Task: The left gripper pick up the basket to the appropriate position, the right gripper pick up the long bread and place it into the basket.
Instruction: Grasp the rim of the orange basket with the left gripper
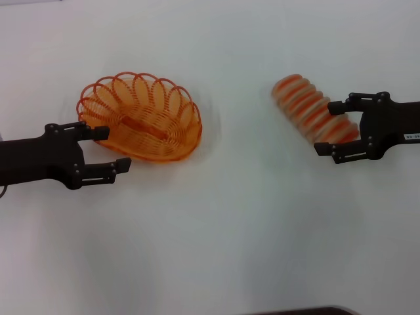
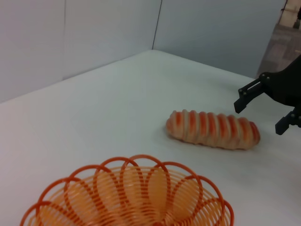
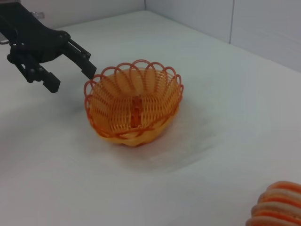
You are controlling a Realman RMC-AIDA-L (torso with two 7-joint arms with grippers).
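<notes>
We have a white table (image 1: 216, 249) with the two task items well apart on it. The basket (image 1: 147, 121) sits on our left half, tilted up on one side, empty. The long bread (image 1: 314, 110) lies on the right half, resting on the table at an angle.

Left gripper (image 1: 111, 149): fingers spread, one finger touching or just beside the basket's near rim, the other clear of it on the table side. Nothing is pinched yet. Right gripper (image 1: 338, 128): fingers spread, straddling the near end of the bread; the left wrist view shows them still apart from the loaf (image 2: 214, 129), not gripping.

Judgement: both arms are at the approach stage.

For the basket, we would slide one finger inside the rim and one outside, then pinch the wire wall low enough that the loops do not flex out of the grip. The basket looks light and may skid or tip further if nudged.

For the bread, we would move the grip toward the middle of the loaf so it stays level when lifted.
</notes>
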